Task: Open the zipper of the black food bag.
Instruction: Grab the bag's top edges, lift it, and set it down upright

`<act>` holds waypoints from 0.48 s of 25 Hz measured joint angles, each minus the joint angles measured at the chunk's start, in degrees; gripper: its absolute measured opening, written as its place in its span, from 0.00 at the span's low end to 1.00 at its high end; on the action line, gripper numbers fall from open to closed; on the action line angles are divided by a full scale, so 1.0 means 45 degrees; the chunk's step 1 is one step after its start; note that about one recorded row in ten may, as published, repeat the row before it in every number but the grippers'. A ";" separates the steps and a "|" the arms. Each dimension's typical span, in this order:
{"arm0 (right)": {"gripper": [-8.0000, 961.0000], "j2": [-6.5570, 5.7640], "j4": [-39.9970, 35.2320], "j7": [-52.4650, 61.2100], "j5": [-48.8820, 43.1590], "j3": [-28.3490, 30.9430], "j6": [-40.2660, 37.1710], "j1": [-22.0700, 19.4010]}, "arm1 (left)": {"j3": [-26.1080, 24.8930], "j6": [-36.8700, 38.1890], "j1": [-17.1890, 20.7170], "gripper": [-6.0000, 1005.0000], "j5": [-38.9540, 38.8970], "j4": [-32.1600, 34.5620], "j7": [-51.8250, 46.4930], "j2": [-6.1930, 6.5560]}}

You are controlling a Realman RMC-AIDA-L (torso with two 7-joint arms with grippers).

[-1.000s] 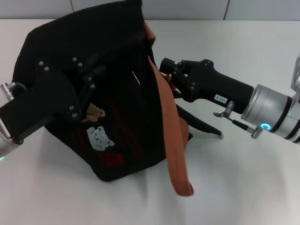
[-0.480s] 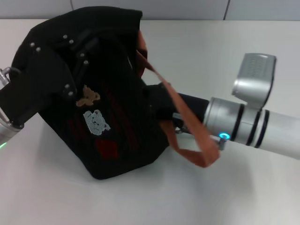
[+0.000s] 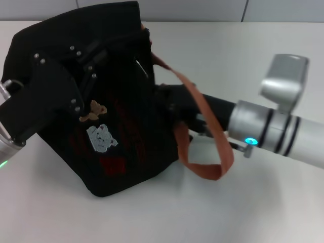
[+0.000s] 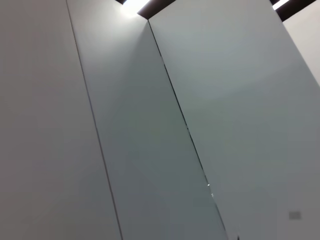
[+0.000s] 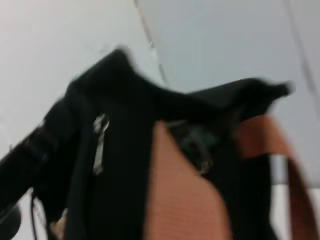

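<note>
Two grippers are on one black food bag (image 3: 101, 101) right now. Nearest us, the bag's bottom edge rests on the white table (image 3: 263, 50), well below the left gripper (image 3: 76, 76). That gripper is pressed against the bag's upper left face, above the bear patches (image 3: 98, 129) and the red patch (image 3: 114, 164); its fingers blend into the black cloth, so I cannot tell whether they are clamped or apart. It looks like the anchor hand, bracing the bag.

Off to the other side, the right gripper (image 3: 169, 104) pushes in at the bag's right flank, with an orange-brown handle (image 3: 202, 126) looped over its wrist. Its fingertips are buried against the fabric, so whether they pinch anything I cannot tell.

Farther back, along the top seam just beyond the right gripper, runs the zipper (image 3: 142, 63). In the right wrist view two small silver pull tabs hang beside the handle webbing, close ahead of that gripper.

My read: this is the reach-for-the-tab step, zipper not yet drawn. The next move calls for pinching one tab cleanly, clear of the strap, then pulling along the seam while the left holds firm.

The count: one bag, one handle plainly seen, two bears, one red patch, two silver tabs.
</note>
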 joint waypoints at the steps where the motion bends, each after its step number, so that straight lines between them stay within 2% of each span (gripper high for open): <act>1: 0.07 0.0000 0.0000 0.0000 0.0000 0.0000 0.0000 0.0000 | 0.0000 0.0000 0.0000 0.09 0.0000 0.0000 0.0000 0.0000; 2: 0.08 -0.0024 -0.0485 0.0212 0.0012 0.0085 -0.0766 -0.0435 | 0.0000 -0.0029 0.0078 0.09 -0.0001 -0.0050 0.0047 0.0012; 3: 0.09 -0.0024 -0.0485 0.0212 0.0012 0.0085 -0.0766 -0.0435 | 0.0000 -0.0029 0.0078 0.09 -0.0001 -0.0050 0.0047 0.0012; 5: 0.11 -0.0053 -0.1170 0.0611 0.0018 0.0332 -0.1807 -0.0974 | 0.0000 -0.0084 0.0200 0.09 0.0001 -0.0089 0.0069 0.0016; 10: 0.15 -0.0075 -0.1807 0.0882 0.0037 0.1056 -0.2972 -0.1511 | 0.0032 -0.0115 0.0421 0.09 0.0106 -0.0135 0.0150 0.0018; 12: 0.23 -0.0080 -0.1848 0.0887 0.0040 0.1114 -0.3128 -0.1505 | 0.0053 -0.0113 0.0445 0.09 0.0129 -0.0150 0.0152 0.0012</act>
